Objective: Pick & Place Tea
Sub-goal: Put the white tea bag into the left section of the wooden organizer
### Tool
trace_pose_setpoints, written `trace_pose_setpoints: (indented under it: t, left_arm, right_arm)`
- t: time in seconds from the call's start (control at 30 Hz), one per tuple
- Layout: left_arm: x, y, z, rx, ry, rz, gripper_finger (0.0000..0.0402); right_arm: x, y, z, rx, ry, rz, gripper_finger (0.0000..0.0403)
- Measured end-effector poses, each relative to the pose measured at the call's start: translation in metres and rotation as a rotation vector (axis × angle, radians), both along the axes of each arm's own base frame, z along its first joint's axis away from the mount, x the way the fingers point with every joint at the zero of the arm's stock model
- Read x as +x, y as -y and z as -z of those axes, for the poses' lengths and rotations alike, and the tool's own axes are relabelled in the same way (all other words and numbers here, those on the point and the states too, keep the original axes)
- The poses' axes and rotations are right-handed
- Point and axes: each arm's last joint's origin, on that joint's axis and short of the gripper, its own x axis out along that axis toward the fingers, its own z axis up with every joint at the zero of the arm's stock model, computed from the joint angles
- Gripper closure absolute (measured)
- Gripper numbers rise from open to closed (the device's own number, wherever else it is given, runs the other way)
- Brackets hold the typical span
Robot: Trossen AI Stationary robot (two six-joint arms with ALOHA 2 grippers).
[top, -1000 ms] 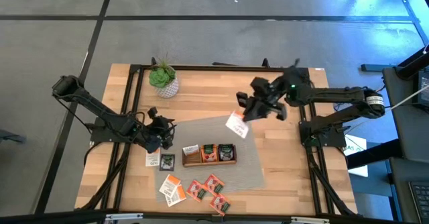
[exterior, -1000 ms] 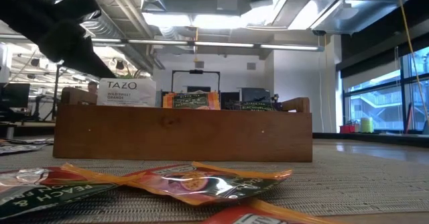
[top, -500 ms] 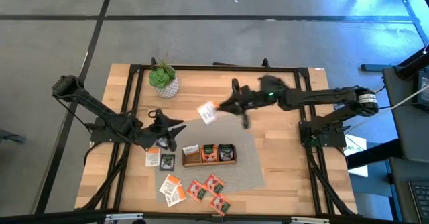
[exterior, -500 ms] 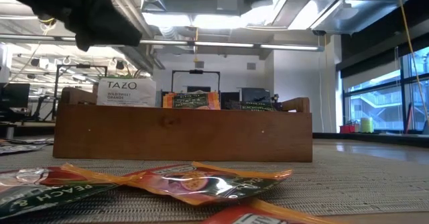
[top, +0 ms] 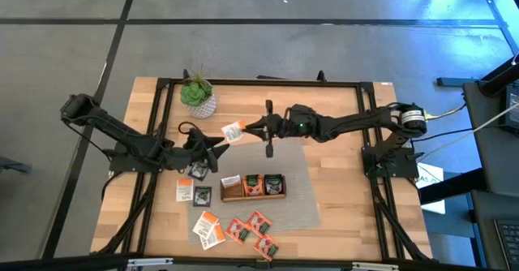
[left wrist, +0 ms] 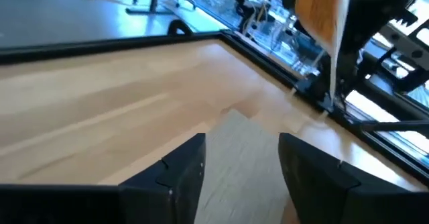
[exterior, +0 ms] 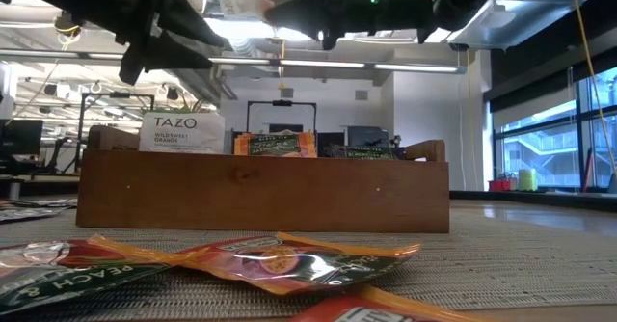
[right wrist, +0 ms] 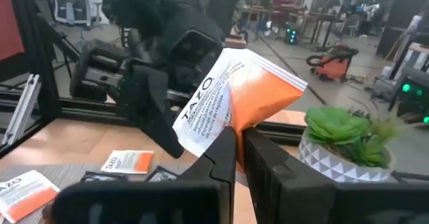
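The right gripper's fingers are clamped on a white-and-orange sachet, held in the air above the desk beyond the tray. Facing it, the left gripper's fingers stand apart, holding nothing. The plant stands beyond both. More sachets lie in front of the tray and left of it; others stand inside it.

A green plant in a white pot sits on the wooden counter. A grey mat holds a brown tray.
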Motion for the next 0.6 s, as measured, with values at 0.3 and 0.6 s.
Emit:
trace_pose_setpoints:
  t: [0.3, 0.6]
  left_arm:
    - [0.004, -0.001, -0.008, 0.032, 0.048, 0.036, 0.0210]
    - [0.006, 0.000, -0.022, 0.123, 0.120, 0.057, 0.0208]
  right_arm:
    - [0.002, 0.001, -0.004, -0.080, 0.082, 0.000, 0.0373]
    - [0.002, 0.000, -0.002, -0.079, 0.067, -0.003, 0.0373]
